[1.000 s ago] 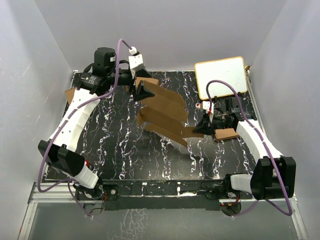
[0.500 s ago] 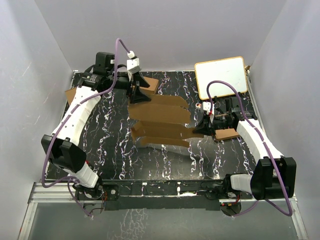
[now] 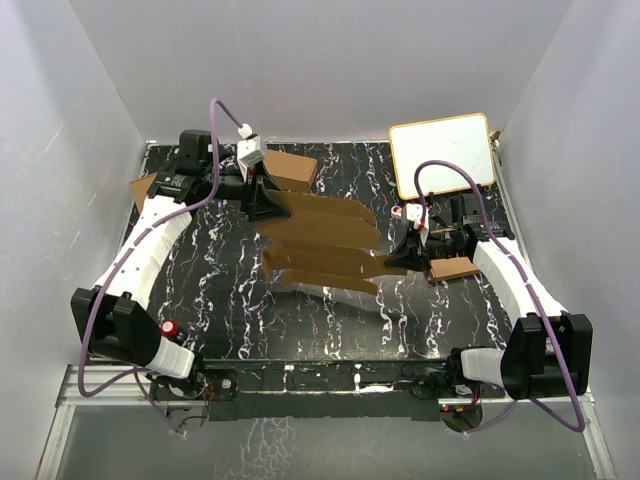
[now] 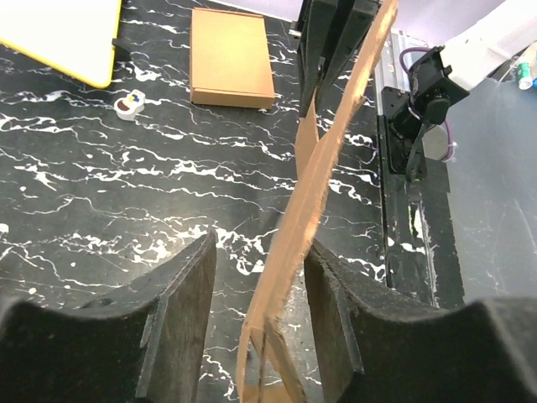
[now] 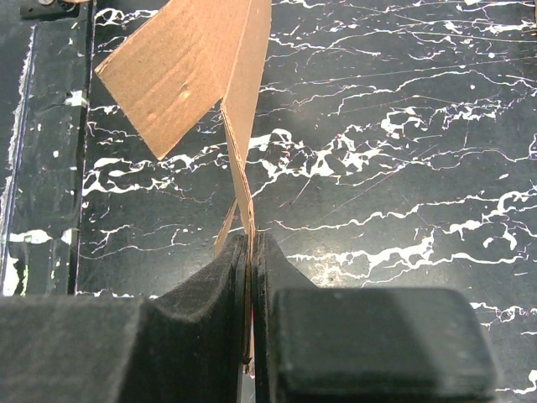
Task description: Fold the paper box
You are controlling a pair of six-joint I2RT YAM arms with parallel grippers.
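The paper box (image 3: 322, 243) is a wide brown die-cut sheet with flaps, held off the black marbled table between my two arms. My right gripper (image 3: 402, 262) is shut on its right tab; in the right wrist view the pads (image 5: 239, 269) pinch the thin edge (image 5: 243, 168). My left gripper (image 3: 262, 203) straddles the sheet's far-left edge. In the left wrist view the cardboard edge (image 4: 331, 151) runs between the fingers (image 4: 189, 285). It lies near the right one with a clear gap on the left, so the left gripper (image 4: 258, 252) is open.
A white board with a yellow rim (image 3: 443, 155) lies at the back right. A flat brown pile (image 3: 452, 268) sits beside my right gripper, and a short brown carton (image 3: 292, 168) sits behind my left gripper. A brown piece (image 3: 142, 188) lies at the left edge. A small white object (image 4: 128, 102) rests near the board.
My left gripper has shifted left and its jaws have narrowed around the sheet's edge. The sheet has swung from a steep tilt to a flatter spread. The right gripper kept its grip.
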